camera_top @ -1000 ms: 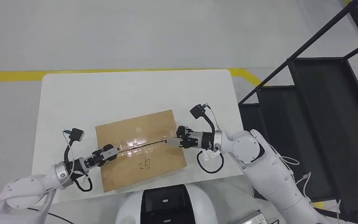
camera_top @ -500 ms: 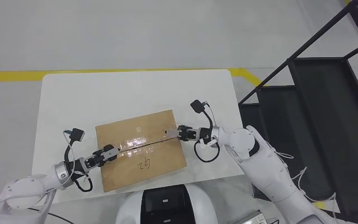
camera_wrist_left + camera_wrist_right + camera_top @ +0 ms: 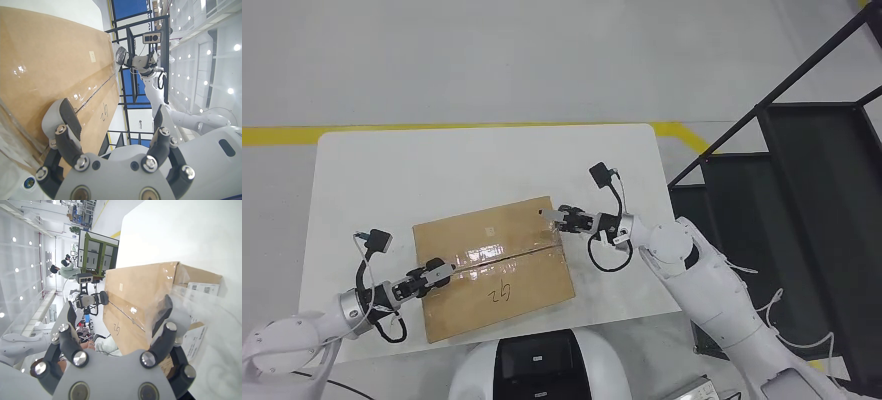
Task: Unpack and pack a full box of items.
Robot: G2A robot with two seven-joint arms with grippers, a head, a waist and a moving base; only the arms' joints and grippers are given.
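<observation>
A closed cardboard box [image 3: 482, 235] lies on the white table [image 3: 442, 170], its top seam covered by clear tape [image 3: 492, 257]. My left gripper [image 3: 437, 272] is at the box's left edge, open, with one pad [image 3: 70, 115] resting on the box top [image 3: 47, 56] beside the seam and the other in the air. My right gripper [image 3: 558, 217] is at the box's right edge near its far corner, open. One of its fingers [image 3: 164, 311] touches loose, crinkled clear tape [image 3: 181, 289] hanging over the box's end [image 3: 136, 285].
A white printed label [image 3: 204, 288] is stuck on the box's end face. Bare table lies beyond the box and to its left. A dark metal shelving rack stands to the right of the table, and a yellow floor line [image 3: 282, 135] runs behind it.
My right gripper has moved from the seam's right end along the box's right edge toward the far corner. The left arm and the box have stayed put.
</observation>
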